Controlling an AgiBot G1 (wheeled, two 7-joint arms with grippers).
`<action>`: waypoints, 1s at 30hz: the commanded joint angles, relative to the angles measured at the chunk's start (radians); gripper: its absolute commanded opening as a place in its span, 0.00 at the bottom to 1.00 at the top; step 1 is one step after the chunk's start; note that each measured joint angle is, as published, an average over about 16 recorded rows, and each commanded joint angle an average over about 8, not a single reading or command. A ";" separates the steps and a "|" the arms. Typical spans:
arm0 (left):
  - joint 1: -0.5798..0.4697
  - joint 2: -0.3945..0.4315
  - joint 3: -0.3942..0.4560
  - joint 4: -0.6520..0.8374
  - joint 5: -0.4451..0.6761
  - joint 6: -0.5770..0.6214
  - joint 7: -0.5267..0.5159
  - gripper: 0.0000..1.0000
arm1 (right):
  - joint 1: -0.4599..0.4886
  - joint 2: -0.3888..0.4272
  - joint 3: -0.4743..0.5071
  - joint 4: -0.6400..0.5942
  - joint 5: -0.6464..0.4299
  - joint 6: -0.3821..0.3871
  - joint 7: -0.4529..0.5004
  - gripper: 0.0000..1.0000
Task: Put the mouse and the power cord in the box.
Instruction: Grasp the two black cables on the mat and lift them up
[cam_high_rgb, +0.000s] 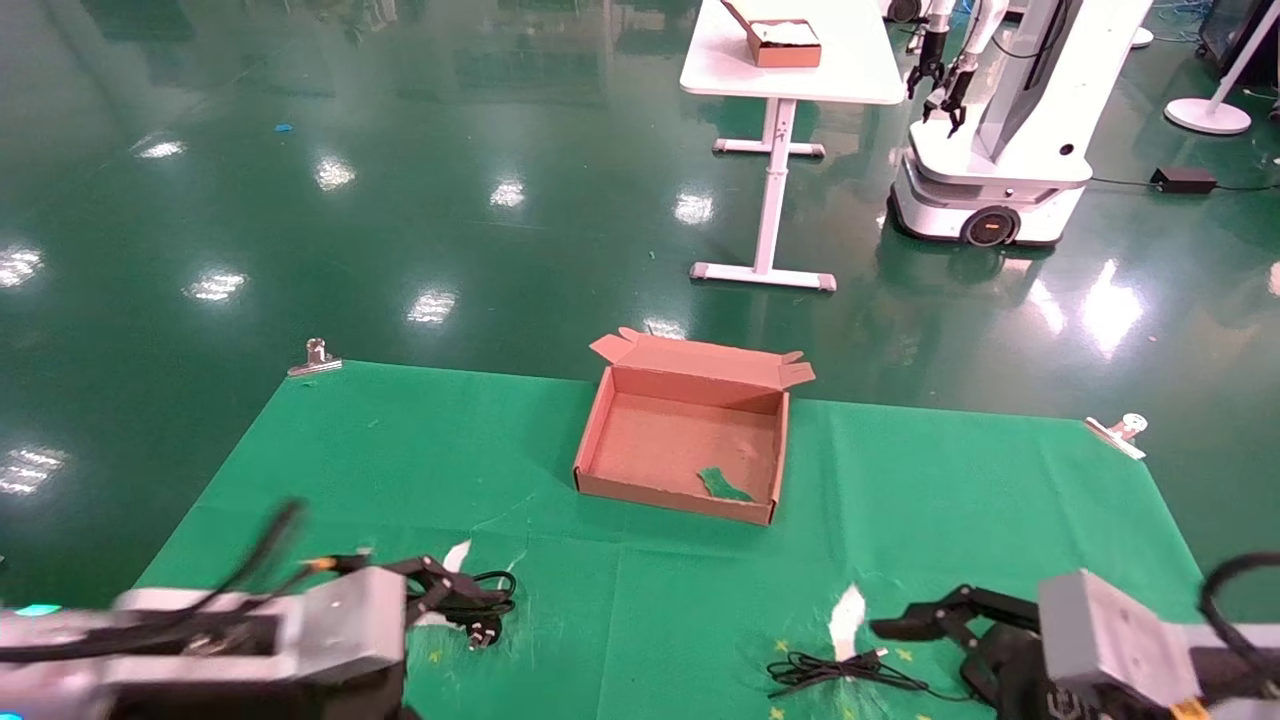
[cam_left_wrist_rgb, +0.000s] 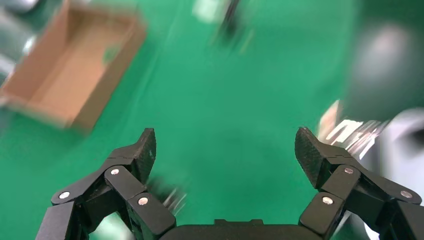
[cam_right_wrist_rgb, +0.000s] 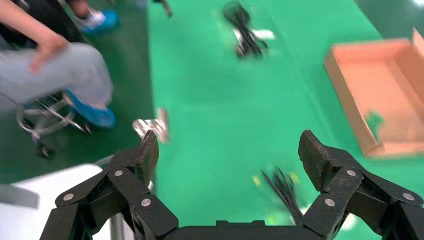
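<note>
The open brown box (cam_high_rgb: 690, 385) stands mid-cloth with a green scrap (cam_high_rgb: 722, 485) on its floor; it also shows as the box (cam_left_wrist_rgb: 70, 70) and the box (cam_right_wrist_rgb: 385, 95). The coiled power cord (cam_high_rgb: 480, 608) lies near the front left, right at my open left gripper (cam_high_rgb: 440, 590) (cam_left_wrist_rgb: 226, 150); the blurred plug (cam_left_wrist_rgb: 170, 195) sits by one finger. A thin black cable (cam_high_rgb: 840, 672) (cam_right_wrist_rgb: 287, 190) lies front right, beside my open right gripper (cam_high_rgb: 925, 650) (cam_right_wrist_rgb: 227, 152). The mouse itself is hidden.
Metal clips (cam_high_rgb: 315, 358) (cam_high_rgb: 1120, 432) pin the green cloth's far corners. White tears (cam_high_rgb: 847, 608) mark the cloth. Beyond it stand a white table (cam_high_rgb: 790, 85) with a smaller brown box (cam_high_rgb: 785, 42) and another robot (cam_high_rgb: 990, 130). A seated person (cam_right_wrist_rgb: 55, 75) is beside the table.
</note>
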 joint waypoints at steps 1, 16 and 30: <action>-0.040 0.027 0.040 -0.006 0.115 -0.033 -0.006 1.00 | 0.014 0.001 -0.014 -0.001 -0.047 0.009 0.015 1.00; -0.093 0.113 0.142 0.038 0.448 -0.104 -0.053 1.00 | -0.007 0.006 -0.005 -0.005 -0.030 0.028 0.016 1.00; -0.150 0.288 0.251 0.132 0.816 -0.156 -0.233 1.00 | -0.004 0.005 -0.014 0.011 -0.041 0.035 0.051 1.00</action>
